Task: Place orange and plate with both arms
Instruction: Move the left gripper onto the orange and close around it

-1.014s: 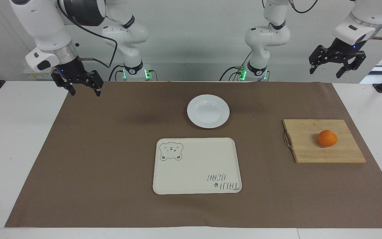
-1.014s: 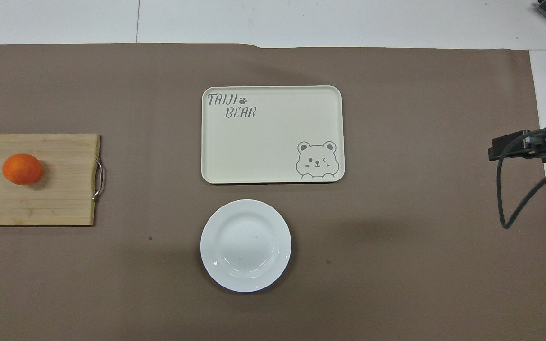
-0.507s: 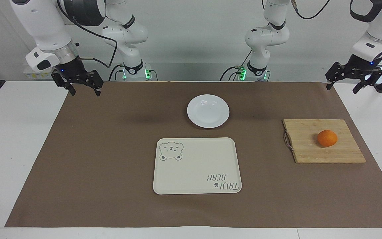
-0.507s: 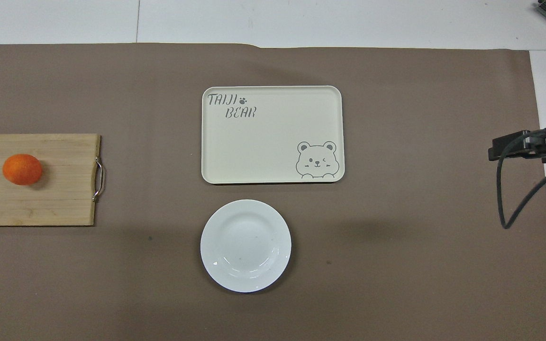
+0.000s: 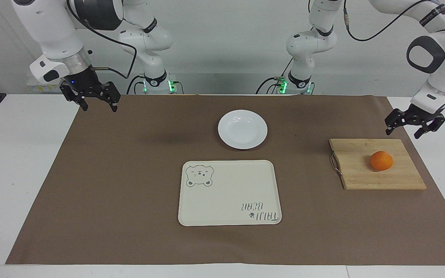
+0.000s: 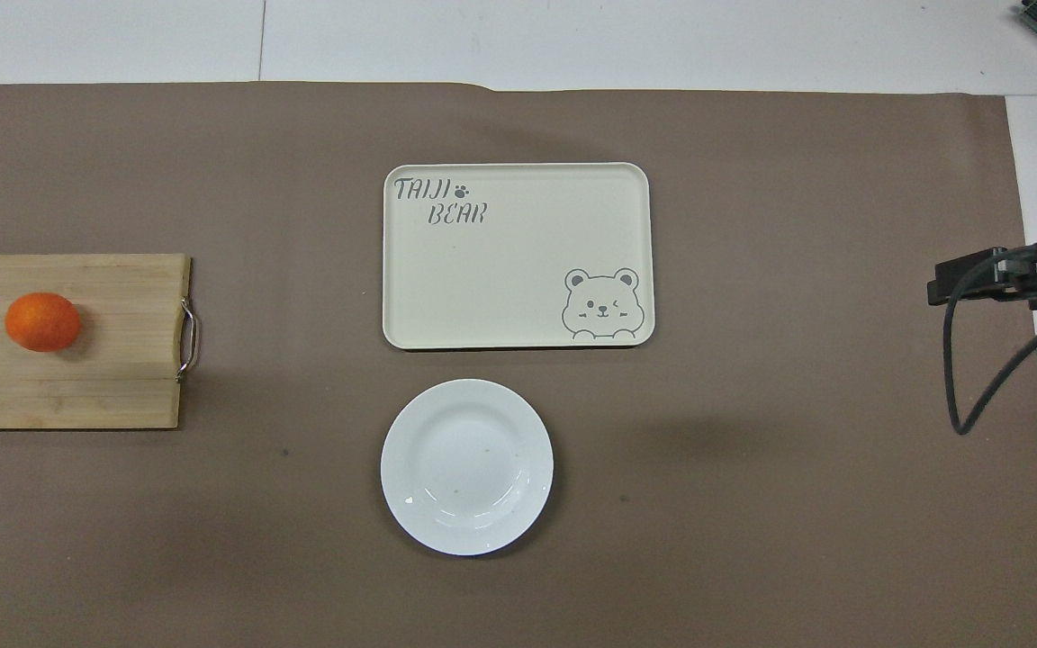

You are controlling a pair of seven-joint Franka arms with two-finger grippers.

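Nothing is placed yet: the orange [image 5: 381, 160] sits on the cutting board [image 5: 361, 175], the plate [image 5: 242, 129] beside the empty tray [image 5: 228, 193]. The left gripper [image 5: 414, 126] hangs near the board, jaws spread; the right gripper [image 5: 96, 101] waits over the surface edge, jaws spread.

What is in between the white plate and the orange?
Between the plate and the orange lie bare brown paper and part of the wooden cutting board with its metal handle, clear in the facing view.

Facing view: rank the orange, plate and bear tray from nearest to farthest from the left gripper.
From the left gripper:
1. Orange, on the cutting board at the left arm's end.
2. Plate, mid-table, nearer the robots.
3. Bear tray, mid-table, farther from the robots.
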